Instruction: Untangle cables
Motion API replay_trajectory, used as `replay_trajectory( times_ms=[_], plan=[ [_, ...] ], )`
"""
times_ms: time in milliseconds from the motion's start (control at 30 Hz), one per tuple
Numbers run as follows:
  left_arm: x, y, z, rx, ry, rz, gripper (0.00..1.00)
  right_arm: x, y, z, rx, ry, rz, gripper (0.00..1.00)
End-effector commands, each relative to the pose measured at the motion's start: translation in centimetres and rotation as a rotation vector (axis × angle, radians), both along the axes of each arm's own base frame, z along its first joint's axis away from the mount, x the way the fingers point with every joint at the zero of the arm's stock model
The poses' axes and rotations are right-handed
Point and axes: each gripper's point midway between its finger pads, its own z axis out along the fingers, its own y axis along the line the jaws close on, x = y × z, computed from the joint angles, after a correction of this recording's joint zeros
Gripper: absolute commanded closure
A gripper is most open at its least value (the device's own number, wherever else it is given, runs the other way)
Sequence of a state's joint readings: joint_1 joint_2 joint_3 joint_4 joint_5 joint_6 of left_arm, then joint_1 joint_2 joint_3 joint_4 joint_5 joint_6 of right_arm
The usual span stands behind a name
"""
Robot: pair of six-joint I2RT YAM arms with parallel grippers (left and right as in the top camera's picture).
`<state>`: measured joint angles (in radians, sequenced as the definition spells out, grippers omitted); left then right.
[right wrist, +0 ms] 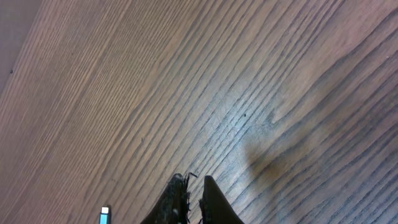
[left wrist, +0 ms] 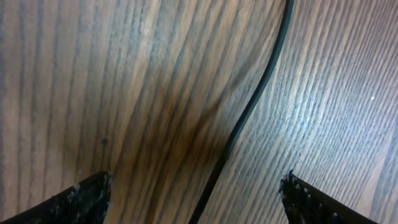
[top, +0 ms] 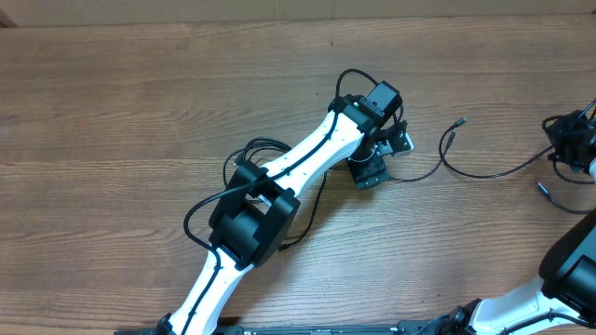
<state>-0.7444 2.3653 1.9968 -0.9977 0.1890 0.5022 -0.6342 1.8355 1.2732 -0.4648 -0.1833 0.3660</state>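
Note:
A thin black cable (top: 484, 173) runs from a plug end (top: 460, 121) in a curve across the table to my right gripper (top: 570, 140). In the right wrist view that gripper (right wrist: 194, 182) is shut, and the cable between its fingers is hidden. A light plug (right wrist: 104, 216) shows beside it. My left gripper (top: 377, 160) is at mid-table, low over the wood. In the left wrist view it (left wrist: 196, 179) is open, with a cable (left wrist: 249, 106) lying on the table between its two fingertips (left wrist: 90, 198) and touching neither. Another cable stretch (top: 304, 216) shows under the left arm.
The left arm (top: 279, 181) lies diagonally from the bottom left to the middle and hides part of the cables. A loose cable end (top: 542, 187) lies near the right edge. The right arm's base (top: 559, 279) fills the bottom right corner.

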Motion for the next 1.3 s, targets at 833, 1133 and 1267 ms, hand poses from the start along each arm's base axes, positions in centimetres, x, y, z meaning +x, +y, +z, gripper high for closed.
replay_trajectory(
  times_ms=[833, 1133, 1267],
  plan=[
    [7.4, 9.8, -0.2, 0.316, -0.273, 0.291, 0.96, 2.6, -12.8, 20.1, -0.918, -0.118, -0.121, 0.96],
    [7.1, 9.2, -0.7, 0.159, -0.117, 0.372, 0.96, 0.2, -18.5, 15.4, -0.893, -0.01, -0.197, 0.96],
    [6.5, 8.4, -0.7, 0.114, -0.074, 0.359, 0.96, -1.3, -18.8, 6.1, -0.726, 0.188, -0.137, 0.96]
  ],
)
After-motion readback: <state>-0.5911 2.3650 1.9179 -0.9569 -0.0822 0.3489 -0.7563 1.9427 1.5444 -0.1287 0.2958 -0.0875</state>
